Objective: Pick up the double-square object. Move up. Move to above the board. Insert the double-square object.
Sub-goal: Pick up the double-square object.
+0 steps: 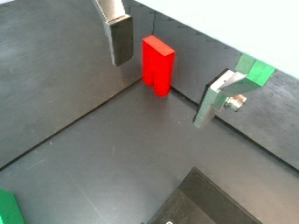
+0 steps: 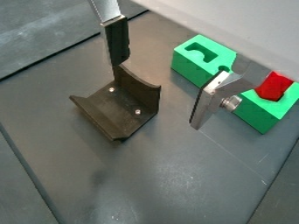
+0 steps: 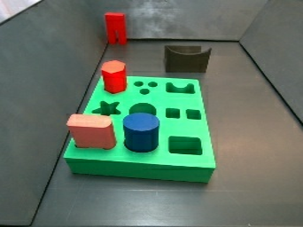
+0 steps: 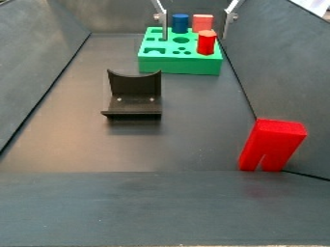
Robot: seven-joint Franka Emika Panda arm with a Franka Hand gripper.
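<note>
We're looking down through the wrist cameras and our gripper (image 1: 163,74) hangs in the air with its fingers (image 1: 121,39) spread wide and nothing between them, so it is plainly open and unloaded. In a wrist view the double-square object (image 1: 158,65) stands upright on the dark floor, right against the wall near a corner of the work area, and it sits in the gap between our two silver plates as seen from above, though well below them, so we judge we're lining up for the pick and not yet gripping. In a side view the same red block (image 3: 115,27) stands at the far edge, well apart from the board (image 3: 190,170). The board lies flat with its cut-outs facing up, which is why an insertion from above makes sense; several holes are already filled by a red hexagonal prism (image 3: 113,76), a blue cylinder (image 3: 142,132) and a salmon-pink block (image 3: 91,131), while square openings remain free. The fixture (image 2: 121,107) stands between the two areas, so once we lift we'll want height before crossing. The block's upright stance against the wall leaves little room on that side, so we expect the fingers must come down across its free faces.
</note>
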